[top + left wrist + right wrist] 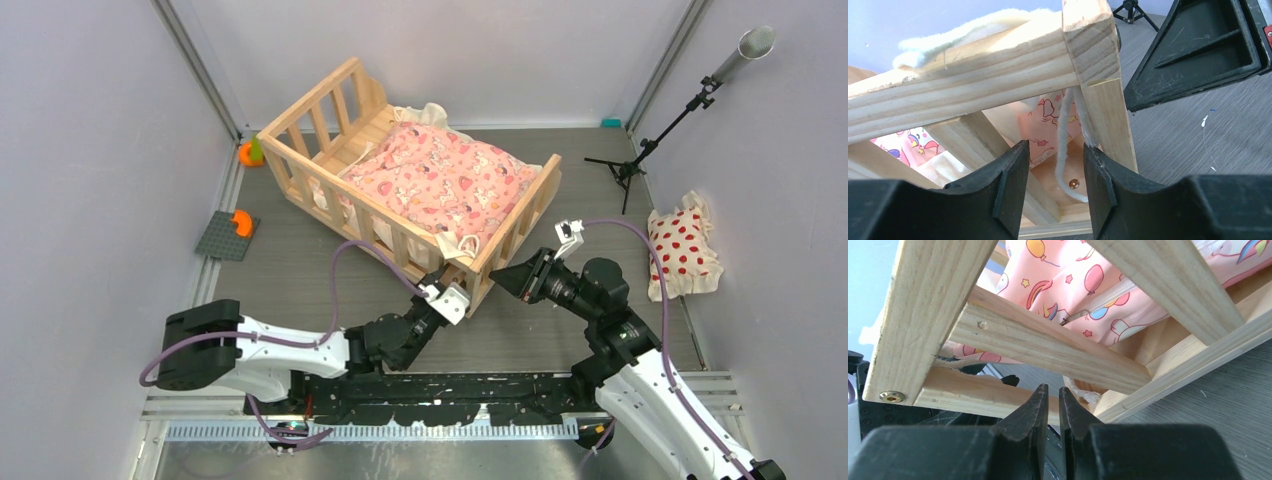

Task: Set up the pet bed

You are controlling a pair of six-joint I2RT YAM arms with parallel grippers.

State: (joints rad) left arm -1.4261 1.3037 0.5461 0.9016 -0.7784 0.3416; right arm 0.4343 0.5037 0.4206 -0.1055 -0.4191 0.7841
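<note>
Left wrist: pet bed (973, 80) at left tool (1055, 147)

The left arm's fingers (1010, 180) are pointing up from the bottom edge. They are standing apart, just below the corner post (1098, 65) of the pet bed (963, 137). A cream tie (1063, 135) is hanging down just left of the post and dangling in the gap between the fingers. A pink cushion (1040, 130) is showing behind the tie, left of the post. Fluffy white cloth (973, 30) is lying on the rail (973, 75) left of the post. The right arm's black fingers (1193, 55) are hanging just right of the post, over the gray tabletop (1188, 150).
</note>
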